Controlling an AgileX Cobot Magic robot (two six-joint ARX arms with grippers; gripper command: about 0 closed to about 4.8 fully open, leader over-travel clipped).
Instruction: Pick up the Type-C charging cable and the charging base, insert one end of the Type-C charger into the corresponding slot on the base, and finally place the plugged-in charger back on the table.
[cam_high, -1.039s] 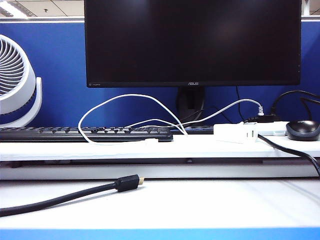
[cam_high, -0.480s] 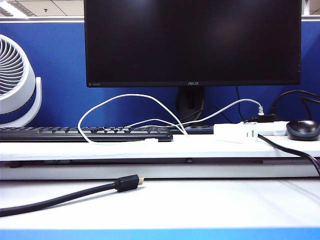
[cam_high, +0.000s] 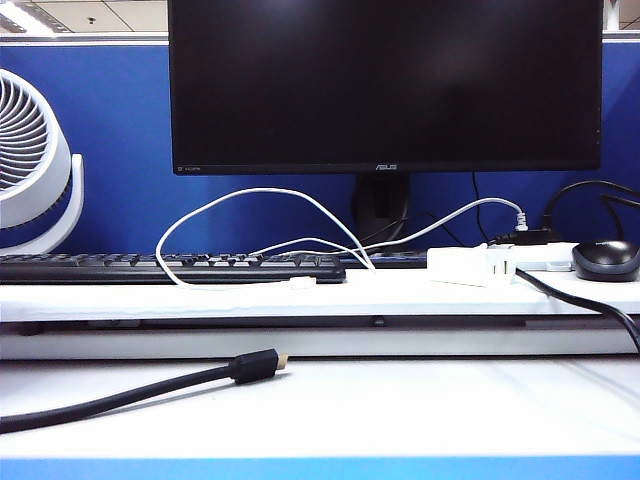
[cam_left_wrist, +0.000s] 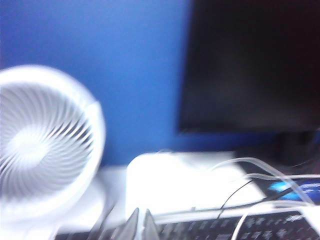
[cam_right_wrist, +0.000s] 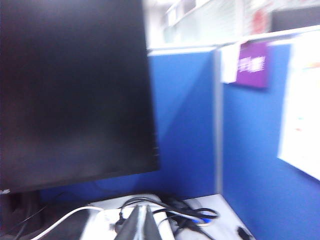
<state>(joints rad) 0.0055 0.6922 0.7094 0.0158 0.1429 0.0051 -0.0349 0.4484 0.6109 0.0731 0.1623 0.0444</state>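
Exterior view, largest first. Monitor (cam_high: 385, 85), dark, fills the upper centre and right. White fan (cam_high: 30, 165) at the left edge. The table (cam_high: 400, 410) runs across the lower half; its raised shelf carries the black keyboard (cam_high: 170, 267) at centre left.

Type-C charging cable (cam_high: 250, 215): thin white cord looping up over the keyboard at centre, one end lying on the shelf just below the keyboard's right end. Charging base (cam_high: 470, 265): small white block at right of centre on the shelf. Black mouse (cam_high: 605, 258) at the right edge. Thick black cable (cam_high: 130, 393) with gold-tipped plug lies at lower left.

Change over the last second: none in the exterior view. Cable, base and the rest sit exactly where they were; no arm enters that view.

Both wrist pictures are heavily smeared. Left gripper (cam_left_wrist: 140, 224) shows at the bottom centre of its view, finger tips pressed together, nothing between them, with the fan and keyboard ahead. Right gripper (cam_right_wrist: 141, 222) likewise at the bottom centre of its view, tips together and empty, above a tangle of cords near the monitor.

Judgement: task not begun. Both tools must spread their fingers before taking the cable or the base.
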